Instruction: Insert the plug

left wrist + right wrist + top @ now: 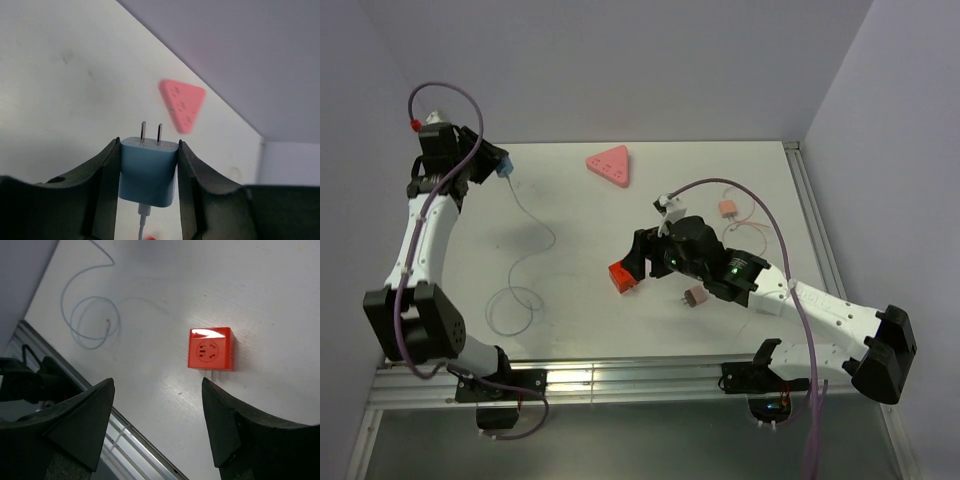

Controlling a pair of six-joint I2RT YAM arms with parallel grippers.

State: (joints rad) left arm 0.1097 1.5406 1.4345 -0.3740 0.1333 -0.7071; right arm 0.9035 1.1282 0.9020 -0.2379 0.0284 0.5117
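My left gripper [149, 147] is shut on a blue plug [148, 171] with two metal prongs pointing forward; its thin cable hangs down to the table. In the top view this gripper [496, 165] is held up at the far left with the blue plug [507, 172]. A red socket cube [210, 348] lies on the table, its socket face to the side; in the top view it [623, 277] sits beside my right gripper [642, 262]. My right gripper [158, 385] is open and empty, above and just short of the cube.
A pink triangular socket block [610, 166] lies at the back centre, also in the left wrist view [182, 103]. Two small pink adapters [727, 210] [696, 297] with thin wires lie at the right. The plug's cable coils [512, 305] at the front left. The table's front rail [135, 440] is near.
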